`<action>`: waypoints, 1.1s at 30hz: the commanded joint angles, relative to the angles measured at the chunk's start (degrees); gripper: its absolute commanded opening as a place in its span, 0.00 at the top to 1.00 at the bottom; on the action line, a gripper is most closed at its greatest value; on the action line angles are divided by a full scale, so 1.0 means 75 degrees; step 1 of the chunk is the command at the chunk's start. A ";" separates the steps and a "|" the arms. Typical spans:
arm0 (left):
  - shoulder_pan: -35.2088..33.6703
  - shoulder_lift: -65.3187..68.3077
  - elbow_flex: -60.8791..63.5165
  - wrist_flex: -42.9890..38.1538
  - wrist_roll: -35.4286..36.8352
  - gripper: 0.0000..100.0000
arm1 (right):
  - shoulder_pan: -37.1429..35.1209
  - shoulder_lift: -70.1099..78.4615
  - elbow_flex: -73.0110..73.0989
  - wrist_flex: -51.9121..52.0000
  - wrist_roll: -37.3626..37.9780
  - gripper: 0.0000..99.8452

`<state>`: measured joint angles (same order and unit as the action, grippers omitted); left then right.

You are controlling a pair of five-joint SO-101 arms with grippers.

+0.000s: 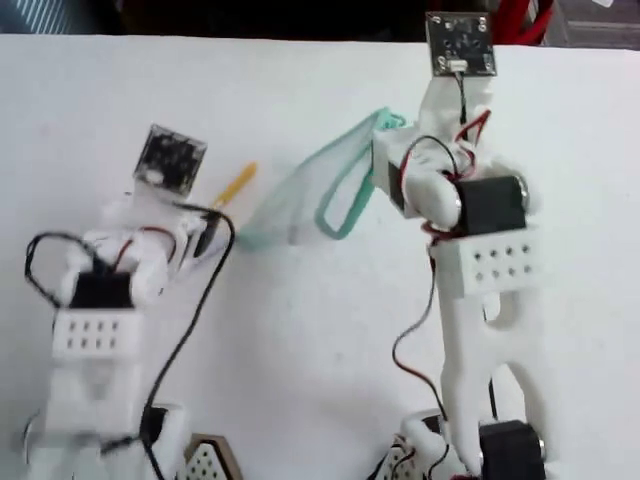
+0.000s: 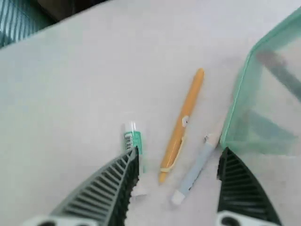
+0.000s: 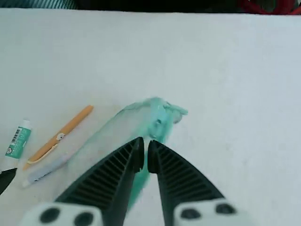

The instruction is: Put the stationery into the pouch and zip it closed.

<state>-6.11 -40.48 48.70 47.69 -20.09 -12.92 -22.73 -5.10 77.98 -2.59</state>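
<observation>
While the right pincer is pressed together on the rim of the translucent mint-green soft plastic pouch, apparently holding that end a little off the white tabletop, the left pincer hangs with its jaws wide apart over three loose pieces of stationery. These lie side by side, close together, just beside the pouch on its left, about midway along the tabletop and toward its far edge. They are a slim orange plastic pen, a shorter pale blue-grey pen-like stick whose far tip comes right up to the pouch's green edge, and a small green-and-white tube nearest the left jaw. None of the three is inside the pouch yet, so the loading looks barely begun. All three seem light, stiff and smooth, likely to roll or skid on the bare surface. The orange pen is best pinched across its barrel near the middle so it does not tip. The pouch looks thin and floppy, so its mouth will probably sag unless it is held by the stiffer zip band.
</observation>
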 commanded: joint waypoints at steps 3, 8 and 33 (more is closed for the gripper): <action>0.0041 0.2585 -0.1289 -0.0422 -0.0141 0.73 | 0.0029 -0.0721 -0.0352 0.0029 0.0223 0.98; 0.0733 0.3944 -0.1137 -0.1325 -0.1137 0.73 | 0.0076 -0.0533 -0.0199 0.0076 0.0258 0.98; 0.3347 0.2667 -0.1149 -0.1512 0.1958 0.73 | 0.3944 -0.0533 0.5790 -0.1940 0.2755 0.81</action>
<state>16.48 -17.98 42.29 36.53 -7.78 15.74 -26.07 37.19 64.26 17.36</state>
